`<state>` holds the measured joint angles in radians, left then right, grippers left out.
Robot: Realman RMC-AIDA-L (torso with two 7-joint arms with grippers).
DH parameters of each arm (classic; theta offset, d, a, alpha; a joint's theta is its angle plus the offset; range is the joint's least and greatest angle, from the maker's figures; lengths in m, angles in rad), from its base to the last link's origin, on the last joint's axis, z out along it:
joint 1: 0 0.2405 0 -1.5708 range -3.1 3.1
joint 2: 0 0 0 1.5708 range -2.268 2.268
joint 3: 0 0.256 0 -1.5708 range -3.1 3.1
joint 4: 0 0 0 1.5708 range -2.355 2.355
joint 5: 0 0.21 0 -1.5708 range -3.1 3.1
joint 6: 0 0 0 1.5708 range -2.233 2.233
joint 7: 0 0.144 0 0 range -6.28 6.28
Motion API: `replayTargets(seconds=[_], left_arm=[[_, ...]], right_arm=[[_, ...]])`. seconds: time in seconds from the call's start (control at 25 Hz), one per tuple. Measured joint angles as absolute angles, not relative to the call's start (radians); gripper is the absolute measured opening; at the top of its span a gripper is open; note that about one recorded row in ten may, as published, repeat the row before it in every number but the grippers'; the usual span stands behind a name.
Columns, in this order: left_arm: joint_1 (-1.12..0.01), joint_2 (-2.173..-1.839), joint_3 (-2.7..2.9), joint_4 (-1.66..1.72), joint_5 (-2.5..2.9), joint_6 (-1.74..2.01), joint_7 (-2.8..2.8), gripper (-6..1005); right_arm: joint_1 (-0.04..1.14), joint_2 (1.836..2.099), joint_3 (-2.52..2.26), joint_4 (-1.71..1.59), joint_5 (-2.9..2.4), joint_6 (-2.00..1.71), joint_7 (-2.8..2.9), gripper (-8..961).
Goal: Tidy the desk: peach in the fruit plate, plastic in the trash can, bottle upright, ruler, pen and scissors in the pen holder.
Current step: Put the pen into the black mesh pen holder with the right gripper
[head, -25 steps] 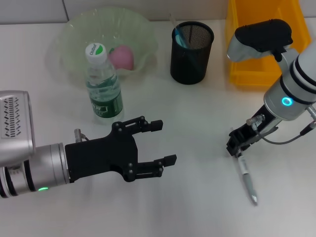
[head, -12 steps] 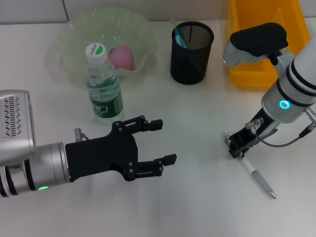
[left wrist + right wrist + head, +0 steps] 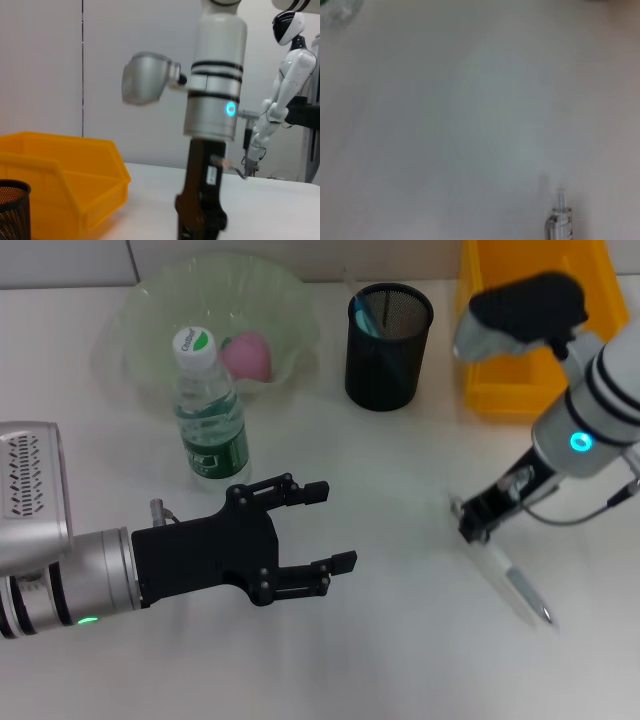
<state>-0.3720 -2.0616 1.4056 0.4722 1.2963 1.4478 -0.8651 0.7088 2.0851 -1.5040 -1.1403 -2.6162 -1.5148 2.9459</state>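
Right gripper (image 3: 476,524) low over the white desk (image 3: 400,660), right side, at the upper end of a clear pen (image 3: 515,586); jaws closed on that end, as far as the head view shows. Pen slanted away from the gripper toward the near right, tip end blurred; whether resting on the desk or lifted off it, cannot tell. In the right wrist view, only the pen's clear clicker end (image 3: 559,222) visible above bare desk surface.

Left gripper (image 3: 322,530) parked over the near-left desk, black fingers (image 3: 310,493) spread apart, holding nothing, pointing toward the centre. Well apart from the pen.

Water bottle (image 3: 208,410) standing upright, green label, white-and-green cap, just in front of the fruit plate (image 3: 150,310). Pink peach (image 3: 248,354) lying inside that translucent green plate, to the right of the bottle's cap. Black mesh pen holder (image 3: 388,350) upright at the back centre, something blue-green leaning inside against its left wall; too small to identify. Yellow bin (image 3: 520,380) at the back right, partly hidden behind the right arm's elbow.

From the left wrist view: right arm's silver forearm with a lit blue ring, yellow bin (image 3: 60,180) and the rim of the mesh holder (image 3: 12,210) to one side, another white robot (image 3: 285,100) farther off in the room.
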Motion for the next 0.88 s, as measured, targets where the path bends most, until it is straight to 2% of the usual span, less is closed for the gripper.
replayTargets(seconds=[0.24,0.44,0.48,0.64,0.68,0.84,0.88], left_arm=[[-0.371,-2.063,1.405,0.472,1.296,1.448,-0.865,798],[-0.371,-2.063,1.405,0.469,1.296,1.447,-0.865,798],[-0.371,-2.063,1.405,0.468,1.296,1.447,-0.865,798],[-0.371,-2.065,1.405,0.467,1.296,1.446,-0.865,798],[-0.371,-2.065,1.405,0.467,1.296,1.446,-0.865,798],[-0.376,-2.065,1.405,0.467,1.296,1.445,-0.866,798],[-0.378,-2.065,1.405,0.467,1.296,1.445,-0.869,798]], right_arm=[[0.614,2.083,-1.323,-1.401,-2.548,-1.465,2.867,180],[0.473,2.083,-1.208,-1.457,-2.156,-1.083,2.518,186],[0.440,2.081,-1.205,-1.372,-1.896,-0.916,2.256,187],[0.447,2.081,-1.197,-1.187,-1.501,-0.803,1.806,191],[0.468,2.081,-1.198,-1.063,-1.290,-0.809,1.551,192],[0.523,2.085,-1.207,-0.836,-1.026,-0.887,1.116,196],[0.582,2.086,-1.208,-0.654,-0.884,-0.973,0.843,197]])
